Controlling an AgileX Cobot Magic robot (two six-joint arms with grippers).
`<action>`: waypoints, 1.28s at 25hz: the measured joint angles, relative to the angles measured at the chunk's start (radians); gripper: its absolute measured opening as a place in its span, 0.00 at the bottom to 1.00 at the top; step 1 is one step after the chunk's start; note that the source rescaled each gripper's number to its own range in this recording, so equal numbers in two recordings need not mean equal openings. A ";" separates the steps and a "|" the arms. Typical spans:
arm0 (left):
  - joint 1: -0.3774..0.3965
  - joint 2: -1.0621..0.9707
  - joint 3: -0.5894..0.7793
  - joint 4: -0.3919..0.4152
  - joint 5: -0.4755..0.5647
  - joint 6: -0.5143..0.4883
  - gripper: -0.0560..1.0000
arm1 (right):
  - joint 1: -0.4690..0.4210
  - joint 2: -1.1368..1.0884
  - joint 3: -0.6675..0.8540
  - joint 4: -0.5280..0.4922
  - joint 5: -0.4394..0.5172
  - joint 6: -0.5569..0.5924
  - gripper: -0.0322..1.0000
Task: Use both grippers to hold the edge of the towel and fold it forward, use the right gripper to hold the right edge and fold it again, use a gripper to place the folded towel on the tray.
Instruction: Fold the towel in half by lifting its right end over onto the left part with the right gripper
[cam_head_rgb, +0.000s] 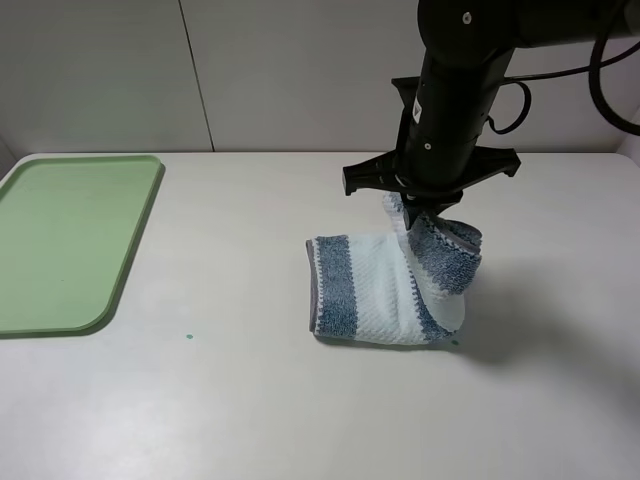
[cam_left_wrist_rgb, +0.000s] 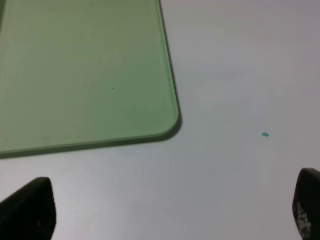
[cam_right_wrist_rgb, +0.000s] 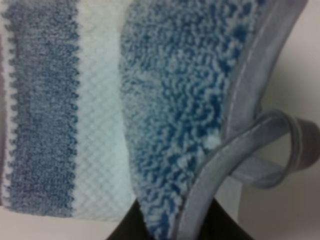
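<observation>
White table (cam_head_rgb: 230, 410), right hand (cam_head_rgb: 411, 208) pinching towel (cam_head_rgb: 365, 290) by its right hem (cam_head_rgb: 455, 238), left hand (cam_left_wrist_rgb: 167, 212) agape; best carry hem low leftward, squaring edges.

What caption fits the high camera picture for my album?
Right gripper holds the towel by one raised edge; green tray lies to the left.

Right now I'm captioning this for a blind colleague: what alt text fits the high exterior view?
The black right gripper pinches the right edge of a blue-and-white striped towel, holding it raised while the rest lies folded on the white table. A light green tray sits at the left, apart from the towel.
</observation>
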 joint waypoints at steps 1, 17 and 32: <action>0.000 0.000 0.000 0.000 0.000 0.000 0.94 | 0.000 0.000 0.000 0.002 -0.005 0.000 0.10; 0.000 0.000 0.000 0.000 0.000 0.000 0.94 | 0.000 0.000 0.000 0.032 -0.018 0.007 1.00; 0.000 0.000 0.000 0.000 0.000 0.000 0.94 | 0.000 -0.124 -0.038 0.030 0.150 -0.106 1.00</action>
